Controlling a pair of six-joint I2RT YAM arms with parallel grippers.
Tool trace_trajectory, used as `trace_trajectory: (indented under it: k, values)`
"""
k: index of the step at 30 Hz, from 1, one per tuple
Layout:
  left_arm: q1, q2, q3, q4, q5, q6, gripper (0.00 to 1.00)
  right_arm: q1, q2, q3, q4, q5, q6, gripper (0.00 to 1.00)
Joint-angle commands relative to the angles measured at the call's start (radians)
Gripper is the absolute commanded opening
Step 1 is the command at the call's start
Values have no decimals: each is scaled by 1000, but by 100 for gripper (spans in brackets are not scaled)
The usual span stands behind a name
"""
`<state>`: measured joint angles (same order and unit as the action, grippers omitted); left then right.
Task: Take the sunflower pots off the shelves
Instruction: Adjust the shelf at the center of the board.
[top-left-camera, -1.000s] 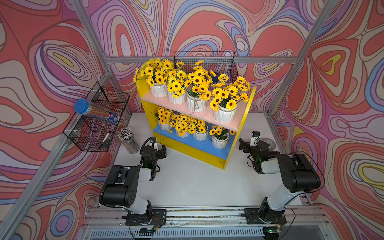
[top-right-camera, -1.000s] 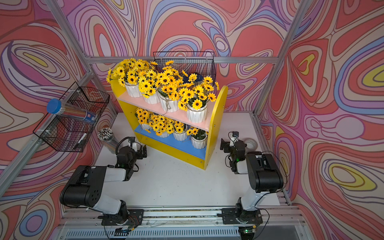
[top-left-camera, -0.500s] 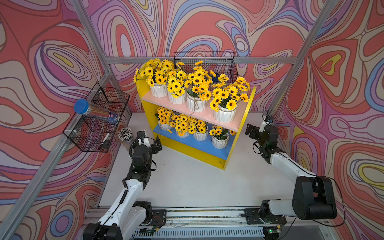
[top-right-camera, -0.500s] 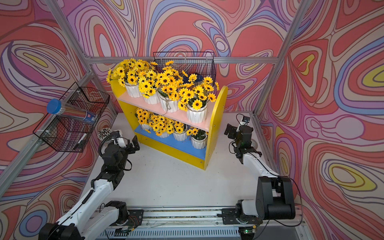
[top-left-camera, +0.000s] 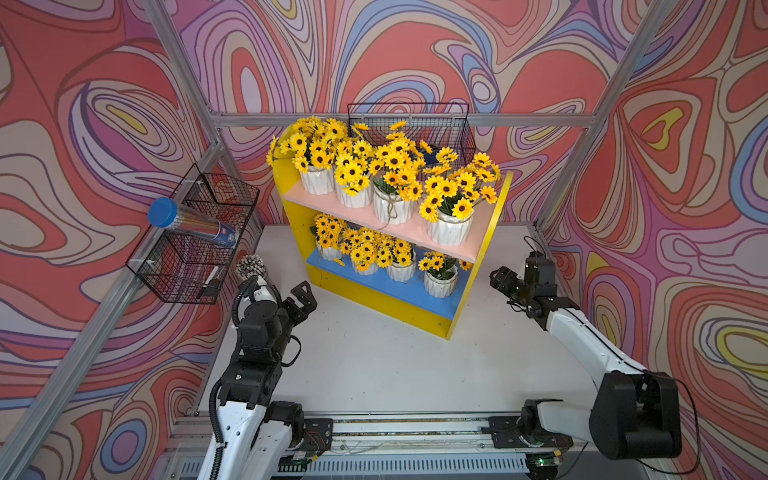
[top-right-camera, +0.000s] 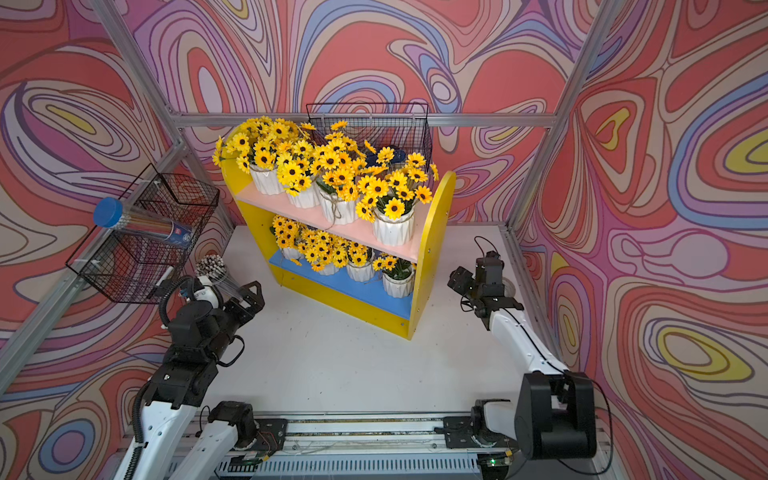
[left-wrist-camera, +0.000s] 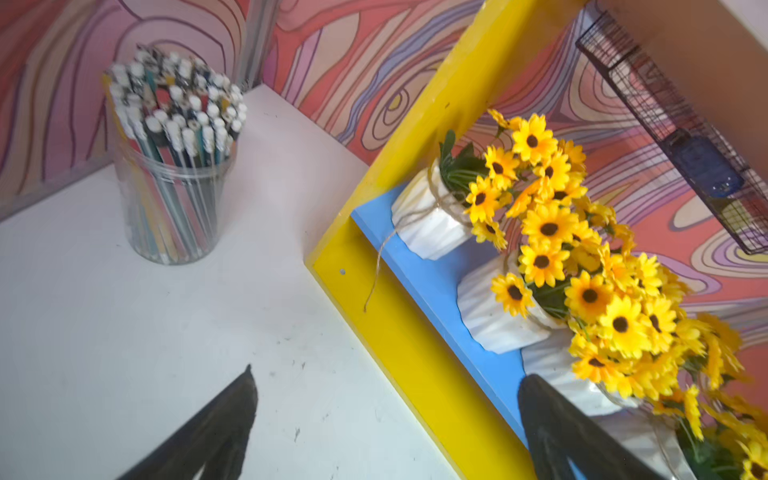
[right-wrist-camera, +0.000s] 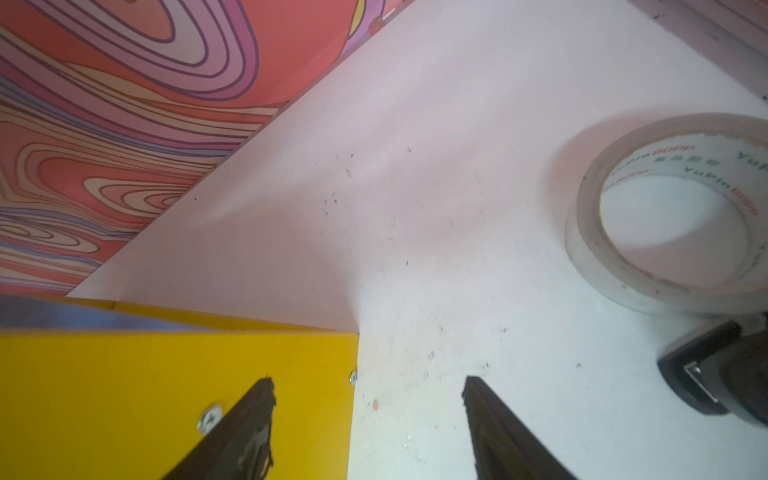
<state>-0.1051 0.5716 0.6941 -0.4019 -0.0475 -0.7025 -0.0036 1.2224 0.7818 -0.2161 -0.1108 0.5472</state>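
You're at the very start here: the white counter (top-left-camera: 374, 365) carries no pot, and the yellow shelves (top-right-camera: 430, 249) stand at the back of it, fully loaded. All eight sunflower pots (top-left-camera: 449, 227) are in place, four in a row on the pink upper board (top-left-camera: 365, 216) and four tucked below on the blue lower board (top-left-camera: 382, 282). They're small white ribbed pots, some tied with twine, and yellow dark-centred blooms crowd over their rims. Your left tool (top-left-camera: 304, 300) hangs just off the shelves' left front corner, fingers spread wide with nothing between them, and the wrist view looks along the lower row. Your right tool (right-wrist-camera: 366, 379) sits low beside the outer face of the right side panel (right-wrist-camera: 166, 395), fingers apart and empty too. I'd call this the reach for the first pots. The left tool needs to slide in under the pink board and close on a ribbed body below the flowers. The right must swing round the panel to the open front. Mind the jar of pencils (left-wrist-camera: 174, 166) on the left, the roll of tape (right-wrist-camera: 665, 224) on the right, and the loose twine (left-wrist-camera: 376, 270) trailing over the blue edge.
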Motion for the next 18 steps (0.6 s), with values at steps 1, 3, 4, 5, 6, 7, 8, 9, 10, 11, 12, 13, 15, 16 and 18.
trace_trajectory:
  k: [1,3,4,5,6,7,8,9,10,11,12,13,15,16,18]
  values:
    - [-2,-13,42,-116,140,-21,97,43,-115,-24,-100,-90,4,74]
    - [-2,-22,42,-136,189,-17,96,91,-185,-20,-168,-58,-2,75]
    - [-2,-26,44,-149,212,-15,95,113,-211,-16,-207,-42,0,75]
    - [-2,-29,46,-161,233,-8,94,132,-228,-8,-257,-21,5,75]
    - [-2,-29,51,-178,241,-1,94,150,-240,-2,-295,-6,9,75]
    - [-2,-29,58,-197,247,7,94,174,-248,4,-342,15,14,75]
    - [-2,-26,63,-214,253,16,94,200,-255,9,-385,39,20,75]
    - [-2,-23,67,-223,257,19,93,225,-263,9,-420,63,27,75]
    - [-2,-20,68,-232,263,24,93,254,-276,5,-453,87,43,76]
    - [-2,-17,67,-237,267,24,93,281,-292,-7,-478,94,61,77]
    - [-2,-16,65,-239,273,26,93,303,-310,-17,-494,84,76,77]
    - [-2,-18,61,-236,282,26,93,331,-333,-35,-507,75,96,78]
    - [-2,-22,50,-228,292,22,93,389,-384,-78,-501,59,132,78]
    - [-2,-25,43,-222,295,18,93,420,-418,-105,-487,57,154,78]
    - [-2,-28,30,-207,304,11,93,458,-492,-166,-431,25,183,85]
